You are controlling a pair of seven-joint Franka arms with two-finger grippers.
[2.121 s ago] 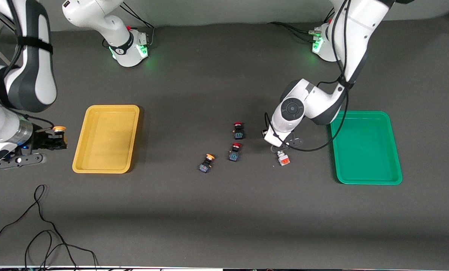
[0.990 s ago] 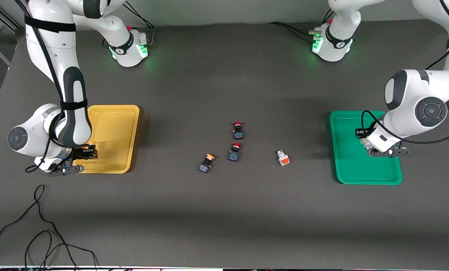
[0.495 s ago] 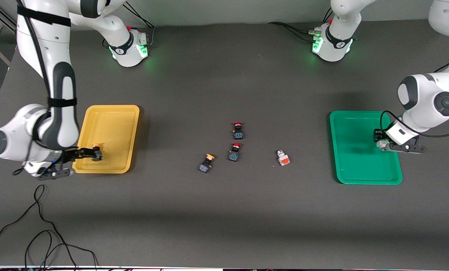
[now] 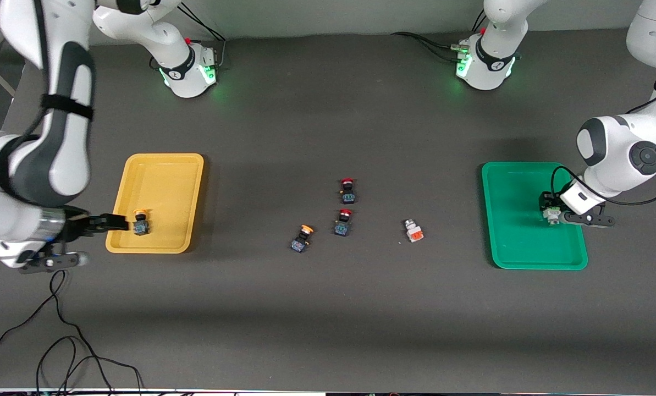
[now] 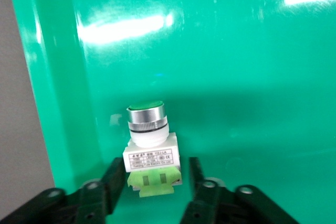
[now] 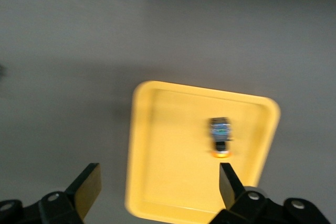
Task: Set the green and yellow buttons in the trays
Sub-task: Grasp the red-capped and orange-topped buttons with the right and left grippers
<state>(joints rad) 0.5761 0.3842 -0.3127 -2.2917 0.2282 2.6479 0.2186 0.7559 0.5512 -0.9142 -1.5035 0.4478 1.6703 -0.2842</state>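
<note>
One yellow button (image 4: 140,223) (image 6: 221,136) lies in the yellow tray (image 4: 163,176) (image 6: 168,156), near the tray's end closer to the front camera. My right gripper (image 4: 114,222) (image 6: 158,177) hangs open above that tray's edge, holding nothing. A second yellow button (image 4: 302,238) rests on the table's middle. The green button (image 4: 551,215) (image 5: 149,140), round green cap on a white body, lies on its side in the green tray (image 4: 517,242) (image 5: 236,51). My left gripper (image 4: 553,215) (image 5: 156,166) straddles its base, open, with a gap showing beside the body.
Two red-capped buttons (image 4: 348,190) (image 4: 343,221) sit mid-table beside the loose yellow one. A silver-capped button with an orange base (image 4: 413,230) lies toward the left arm's end. Loose black cables (image 4: 58,341) trail near the front edge.
My right gripper opened, left the yellow button in the yellow tray and drew back upward. My left gripper carried the green button into the green tray, and its fingers have parted.
</note>
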